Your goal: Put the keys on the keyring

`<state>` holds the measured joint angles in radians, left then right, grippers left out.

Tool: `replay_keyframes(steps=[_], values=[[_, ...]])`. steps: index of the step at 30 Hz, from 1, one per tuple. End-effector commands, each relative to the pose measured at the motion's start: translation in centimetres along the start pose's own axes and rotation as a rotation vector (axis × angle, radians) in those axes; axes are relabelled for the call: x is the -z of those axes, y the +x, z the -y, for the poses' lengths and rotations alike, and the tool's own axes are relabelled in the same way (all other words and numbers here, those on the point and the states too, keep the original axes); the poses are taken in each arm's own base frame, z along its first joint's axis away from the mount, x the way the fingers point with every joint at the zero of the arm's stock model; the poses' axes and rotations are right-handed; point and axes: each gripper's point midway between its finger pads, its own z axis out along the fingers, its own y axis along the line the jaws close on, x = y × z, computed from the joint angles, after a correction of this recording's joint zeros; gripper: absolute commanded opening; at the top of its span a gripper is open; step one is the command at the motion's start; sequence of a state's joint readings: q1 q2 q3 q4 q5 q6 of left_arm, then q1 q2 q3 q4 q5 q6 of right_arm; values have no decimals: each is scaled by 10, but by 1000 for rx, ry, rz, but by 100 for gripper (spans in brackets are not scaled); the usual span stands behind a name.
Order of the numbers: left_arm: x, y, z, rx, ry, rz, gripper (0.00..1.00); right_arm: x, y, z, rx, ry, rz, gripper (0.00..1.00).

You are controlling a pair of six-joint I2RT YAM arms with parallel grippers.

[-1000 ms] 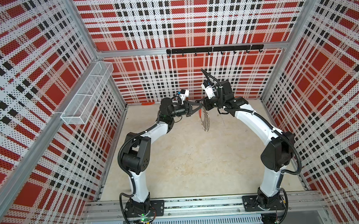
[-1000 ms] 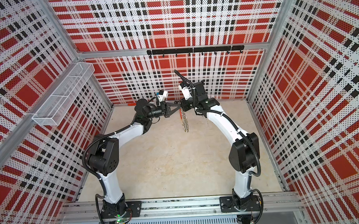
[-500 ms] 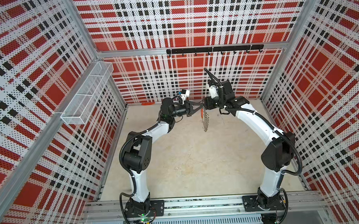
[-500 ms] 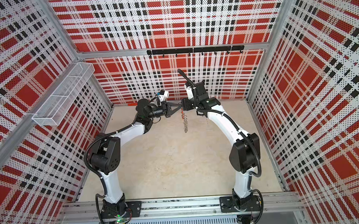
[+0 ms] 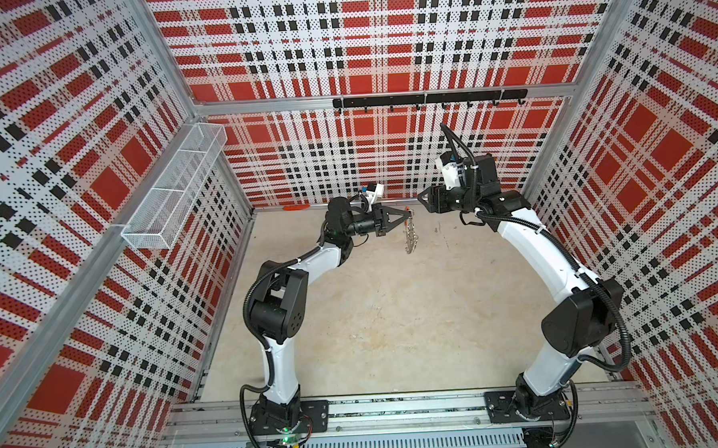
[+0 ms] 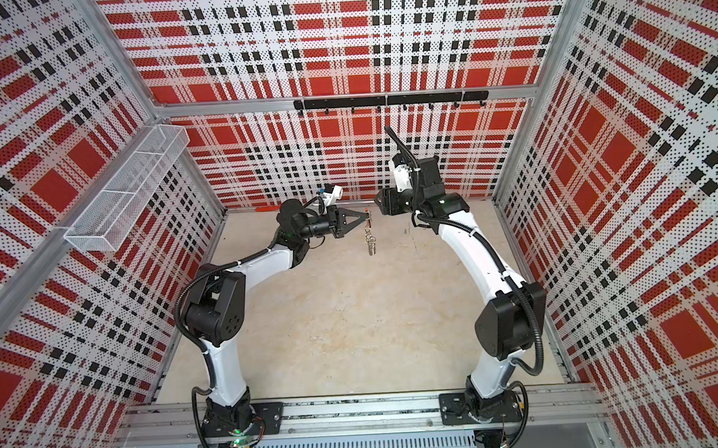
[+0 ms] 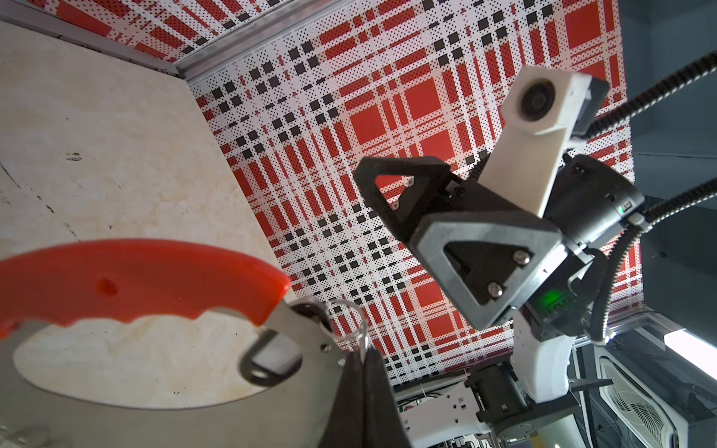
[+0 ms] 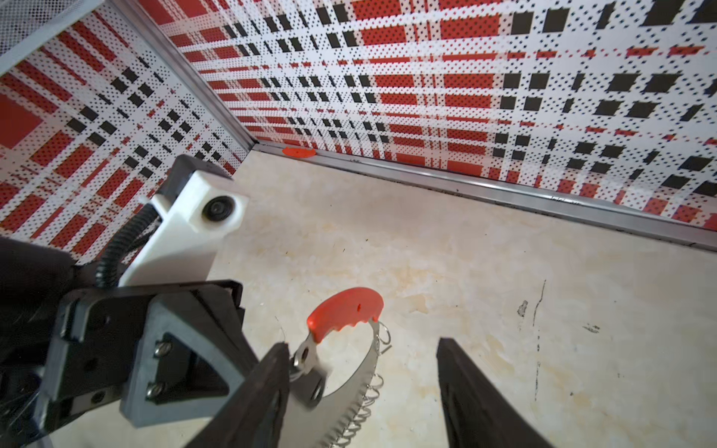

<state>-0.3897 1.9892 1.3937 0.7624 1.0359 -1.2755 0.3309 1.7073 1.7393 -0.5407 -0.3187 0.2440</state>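
Left claw (image 5: 406, 219) is clenched on a split ring (image 7: 351, 320). The keyring (image 5: 410, 240) hangs beneath it, clear of the counter (image 5: 394, 315). The keys' black tag (image 7: 271, 358) sits just beside the claw tips, blurred. Right claw (image 5: 420, 197) is released and empty, near the left one. Best to keep the ring steady and approach slowly. Both forearms reach inward, roughly level.

The left wrist view's edge cuts off the keyring (image 7: 135, 279), and the keys (image 7: 271, 358) are smeared by blur. In both top views, near centre frame, the keyring (image 5: 410, 236) (image 6: 371, 243) hangs edge-on, its keys too small to tell.
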Motion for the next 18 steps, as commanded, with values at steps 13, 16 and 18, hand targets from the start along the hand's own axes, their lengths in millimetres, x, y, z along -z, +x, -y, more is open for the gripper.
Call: replay_keyframes(steps=[13, 16, 18], values=[[-1, -3, 16, -46, 41, -5, 0, -1, 15, -38, -121, -277, 4, 31], [-1, -3, 17, -44, 42, -6, 0, -3, 17, -39, -130, -289, -3, 31], [-1, -4, 18, -47, 45, -6, 0, -5, 19, -38, -132, -285, -14, 29]])
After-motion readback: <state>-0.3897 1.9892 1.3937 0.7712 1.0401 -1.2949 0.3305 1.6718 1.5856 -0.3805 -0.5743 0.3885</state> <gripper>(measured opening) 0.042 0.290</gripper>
